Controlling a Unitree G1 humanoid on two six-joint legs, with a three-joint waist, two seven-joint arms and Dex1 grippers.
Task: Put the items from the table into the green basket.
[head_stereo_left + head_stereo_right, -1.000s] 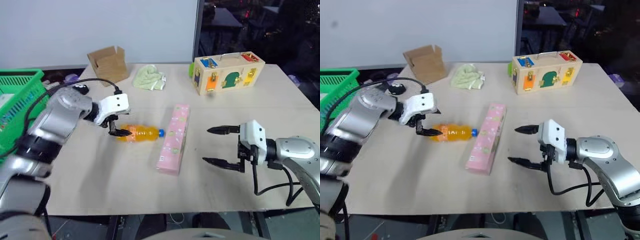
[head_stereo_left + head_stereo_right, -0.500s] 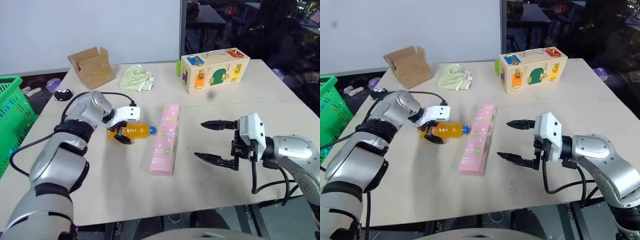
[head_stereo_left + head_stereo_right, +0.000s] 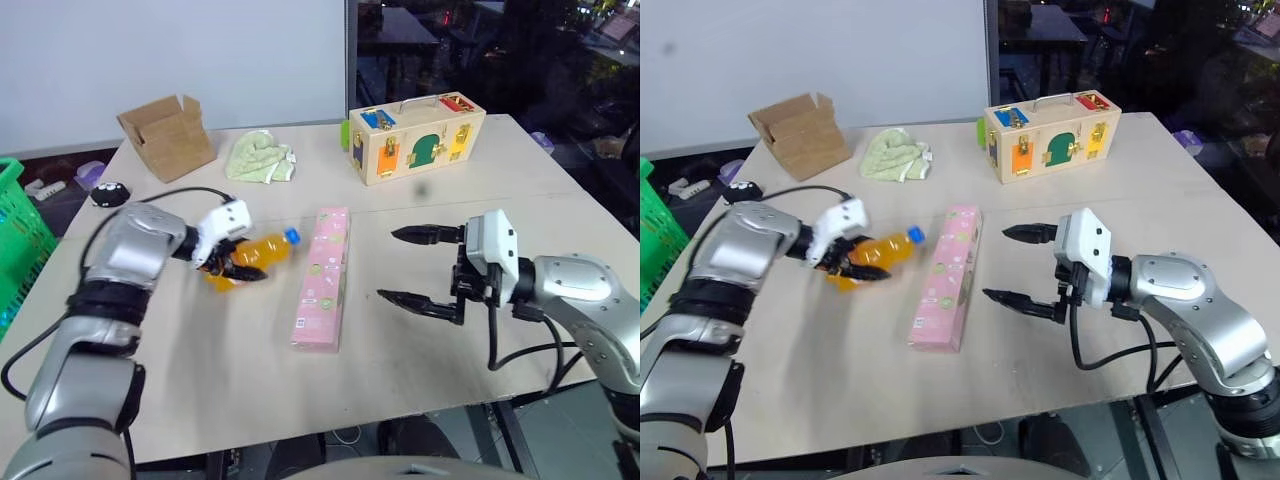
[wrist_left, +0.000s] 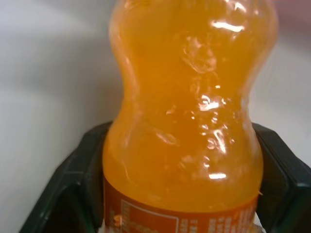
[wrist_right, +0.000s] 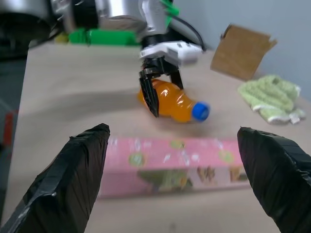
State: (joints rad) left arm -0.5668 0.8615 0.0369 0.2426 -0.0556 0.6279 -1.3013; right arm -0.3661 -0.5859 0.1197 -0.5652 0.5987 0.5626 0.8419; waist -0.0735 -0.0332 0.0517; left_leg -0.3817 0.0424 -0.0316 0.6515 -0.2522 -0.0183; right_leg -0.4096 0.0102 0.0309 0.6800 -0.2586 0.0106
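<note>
The left gripper point(image 3: 232, 268) has its two black fingers closed around the fat end of the orange bottle point(image 3: 252, 254), and the bottle's blue cap points toward two o'clock, tipped up a little off the table point(image 3: 200, 370). The pink packet point(image 3: 322, 277) lies flat on the table just beside the bottle at three o'clock. The right gripper point(image 3: 408, 268) is wide open and holds nothing, near the packet at three o'clock, and the green basket point(image 3: 18, 250) is far over at nine o'clock.
</note>
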